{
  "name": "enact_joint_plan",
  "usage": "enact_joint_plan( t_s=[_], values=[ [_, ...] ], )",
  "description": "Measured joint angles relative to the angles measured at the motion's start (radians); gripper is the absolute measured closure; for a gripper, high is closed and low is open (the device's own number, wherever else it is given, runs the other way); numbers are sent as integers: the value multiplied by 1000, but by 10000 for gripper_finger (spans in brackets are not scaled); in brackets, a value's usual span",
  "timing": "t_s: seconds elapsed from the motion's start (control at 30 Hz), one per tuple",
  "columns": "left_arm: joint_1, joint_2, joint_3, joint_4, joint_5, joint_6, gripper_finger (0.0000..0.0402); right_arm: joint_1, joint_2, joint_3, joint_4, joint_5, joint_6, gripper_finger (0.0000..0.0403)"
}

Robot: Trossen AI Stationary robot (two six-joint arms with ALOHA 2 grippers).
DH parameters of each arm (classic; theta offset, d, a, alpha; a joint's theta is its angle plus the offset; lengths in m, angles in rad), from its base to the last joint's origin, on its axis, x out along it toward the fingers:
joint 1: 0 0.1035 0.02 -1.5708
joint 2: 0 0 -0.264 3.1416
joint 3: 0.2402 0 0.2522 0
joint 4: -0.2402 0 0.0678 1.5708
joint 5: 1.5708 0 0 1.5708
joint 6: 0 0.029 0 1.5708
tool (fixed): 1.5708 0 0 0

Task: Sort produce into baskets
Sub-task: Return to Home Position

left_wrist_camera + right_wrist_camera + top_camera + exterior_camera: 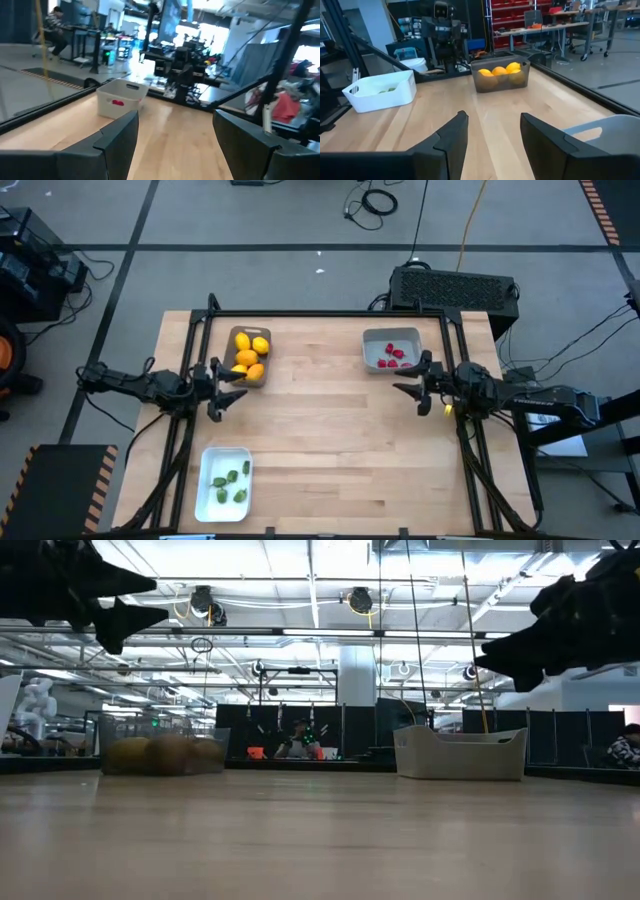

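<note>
Several yellow and orange fruits (250, 355) lie in the brown-grey basket (232, 340) at the far left. Red berry pieces (393, 355) lie in the light grey-blue basket (372, 340) at the far right. Green leafy pieces (230, 483) lie in the white basket (212, 510) at the near left. My left gripper (238, 388) is open and empty, above the table beside the brown-grey basket. My right gripper (400, 385) is open and empty, above the table just in front of the grey-blue basket.
The wooden tabletop (330, 440) between the baskets is bare. A black frame (330, 313) runs along the table's far edge and down both sides. Beyond the table the low view shows a workshop with a person (296, 740) seated far off.
</note>
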Motion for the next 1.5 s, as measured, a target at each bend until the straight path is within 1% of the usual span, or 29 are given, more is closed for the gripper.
enact_joint_plan(
  t_s=[0.07, 0.13, 0.3, 0.37, 0.43, 0.5, 0.6, 0.7, 0.8, 0.87, 1.0, 1.07, 1.27, 1.5],
  values=[
    [0, 0, -24, 30, 26, 0, 139, 0, -15, 0, -4, 0, -1, 232],
    [0, 0, -52, 41, 30, -2, 139, 0, -21, 0, -1, 11, 9, 232],
    [0, 5, -71, 30, 2, -72, 139, 0, -21, 0, -4, 26, 54, 232],
    [0, 5, -72, 29, -11, -78, 139, 0, -21, 0, -13, 66, 58, 232],
    [0, 5, -72, 39, -32, -71, 139, 0, -20, 0, -43, 142, 51, 232],
    [0, 5, -72, 31, -75, -70, 139, 2, -20, 0, -77, 206, 37, 232],
    [1, 5, -72, 23, -119, -72, 139, 3, -20, 0, -138, 253, 5, 232],
    [0, 5, -72, 23, -121, -71, 139, 3, -20, 0, -178, 298, -35, 232],
    [0, 5, -72, 24, -123, -70, 139, 3, -20, 1, -179, 330, -77, 232],
    [0, 5, -72, 24, -124, -28, 139, 3, -23, 1, -179, 332, -109, 232],
    [0, 5, -72, 24, -124, 142, 139, 3, -25, 1, -179, 332, -173, 232],
    [0, 5, -72, 24, -124, 182, 139, 3, -25, 1, -180, 332, -186, 232],
    [0, 5, -72, 24, -124, 185, 139, 3, -24, 1, -180, 330, -75, 232],
    [0, 5, -73, 24, -124, 185, 139, 3, -24, 1, -180, 330, -81, 232]
  ],
)
